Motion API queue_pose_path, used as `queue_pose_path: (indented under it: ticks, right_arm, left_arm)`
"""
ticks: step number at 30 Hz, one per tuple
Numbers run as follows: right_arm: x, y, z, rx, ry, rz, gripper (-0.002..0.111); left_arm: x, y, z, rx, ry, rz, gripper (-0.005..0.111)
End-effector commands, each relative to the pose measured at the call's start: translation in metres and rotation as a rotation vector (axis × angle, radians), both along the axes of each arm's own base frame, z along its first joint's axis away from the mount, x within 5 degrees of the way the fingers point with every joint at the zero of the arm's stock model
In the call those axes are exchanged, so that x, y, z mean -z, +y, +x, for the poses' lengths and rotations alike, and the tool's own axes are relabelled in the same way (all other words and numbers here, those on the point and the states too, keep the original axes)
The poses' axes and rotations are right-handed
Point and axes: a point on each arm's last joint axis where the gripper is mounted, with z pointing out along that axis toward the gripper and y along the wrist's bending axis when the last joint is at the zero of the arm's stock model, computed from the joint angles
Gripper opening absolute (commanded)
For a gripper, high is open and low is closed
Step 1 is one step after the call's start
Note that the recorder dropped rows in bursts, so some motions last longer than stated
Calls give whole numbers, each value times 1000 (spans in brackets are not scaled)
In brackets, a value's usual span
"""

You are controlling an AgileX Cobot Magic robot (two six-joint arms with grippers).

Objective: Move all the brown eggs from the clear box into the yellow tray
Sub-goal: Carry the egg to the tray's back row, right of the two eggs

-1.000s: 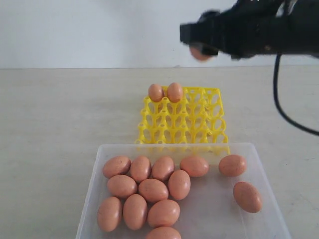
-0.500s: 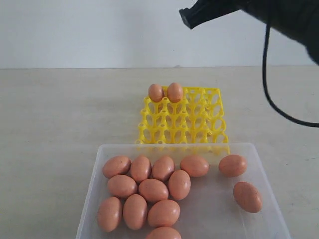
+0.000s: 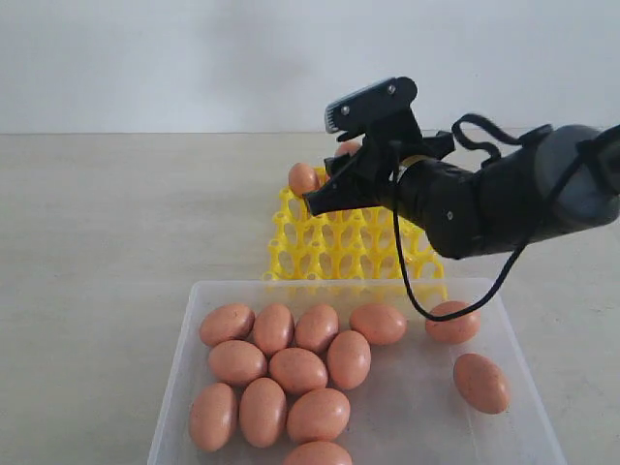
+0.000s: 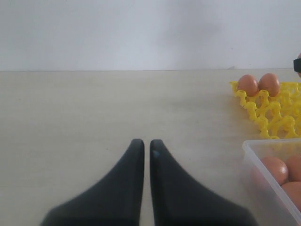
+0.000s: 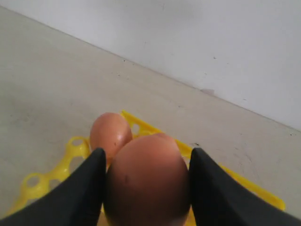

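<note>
My right gripper hangs low over the far left part of the yellow tray, shut on a brown egg. Only a sliver of that egg shows in the exterior view. One egg sits in the tray's far corner cup, and the left wrist view shows two eggs side by side there. Several brown eggs lie in the clear box at the front. My left gripper is shut and empty above bare table, left of the tray.
The tray and the box corner stand to one side of the left gripper. Two eggs lie apart at the box's right side. A pale wall backs the table.
The right arm has come down from the top of the exterior view to just above the tray's far left cups, carrying the egg. It now hides the second tray egg.
</note>
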Motion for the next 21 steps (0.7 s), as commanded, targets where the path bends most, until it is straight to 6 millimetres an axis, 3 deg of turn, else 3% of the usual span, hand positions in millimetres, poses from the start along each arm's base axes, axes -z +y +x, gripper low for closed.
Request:
queue_pose_path:
  ticks: [1, 6, 11, 21]
  right_arm:
    - [2, -2, 9, 57, -113, 50, 0]
    - [22, -19, 17, 106, -88, 48, 0]
    - [24, -49, 28, 214, -97, 216, 0]
    - [29, -63, 50, -34, 34, 271, 0]
  left_arm:
    - [1, 0, 0, 9, 0, 1, 4]
    - [1, 0, 0, 9, 0, 1, 4]
    - [1, 0, 0, 9, 0, 1, 4]
    - [1, 0, 0, 9, 0, 1, 4]
